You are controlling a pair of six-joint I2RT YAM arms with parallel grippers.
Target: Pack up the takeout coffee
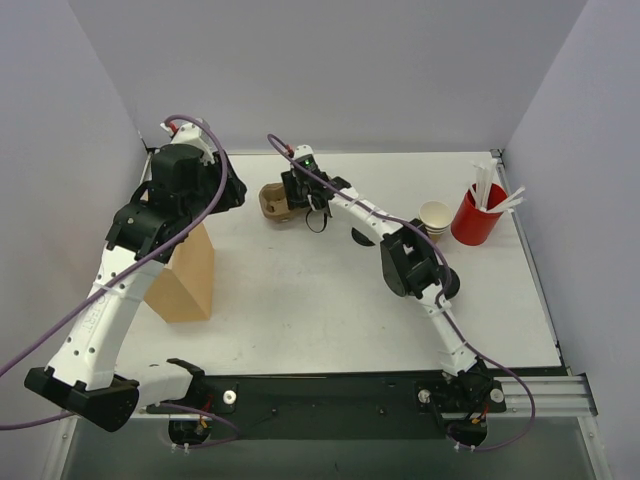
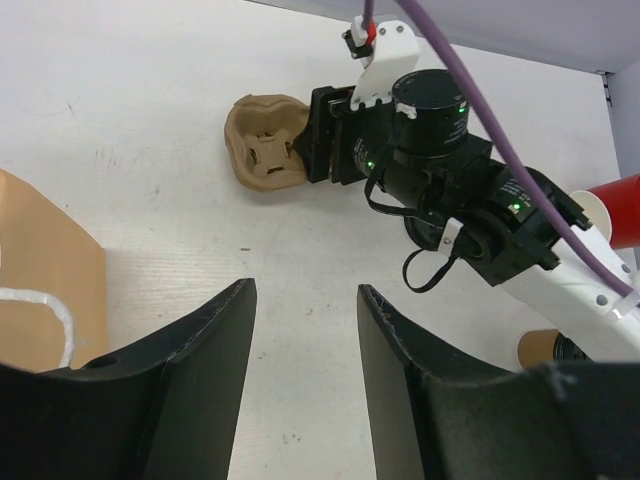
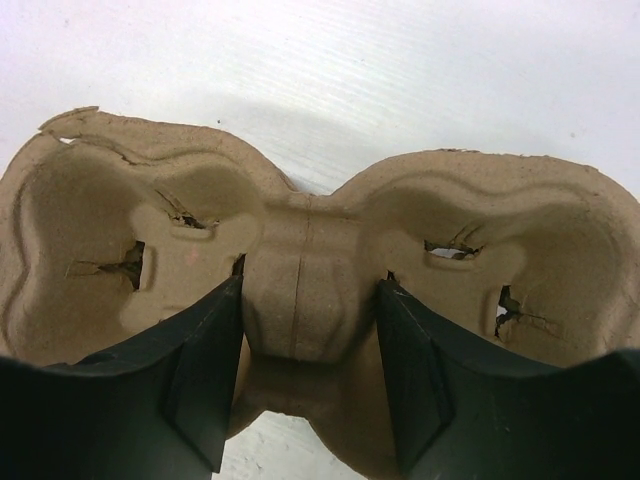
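A two-cup pulp carrier (image 1: 270,203) lies at the back middle of the table. My right gripper (image 3: 310,285) is opening on the carrier (image 3: 480,220), one finger in each well and the raised bridge between them. In the left wrist view the same carrier (image 2: 265,150) sits against the right gripper's black fingers. My left gripper (image 2: 305,290) hangs open over bare table with nothing between its fingers. A brown cup with a black lid, the takeout coffee (image 2: 545,347), peeks out from behind the right arm; its lid (image 1: 450,283) shows beside the elbow.
A brown paper bag (image 1: 185,275) stands at the left under the left arm, and its edge with a white handle (image 2: 40,270) shows in the left wrist view. A stack of cream cups (image 1: 435,218) and a red cup with white straws (image 1: 477,215) stand at the back right.
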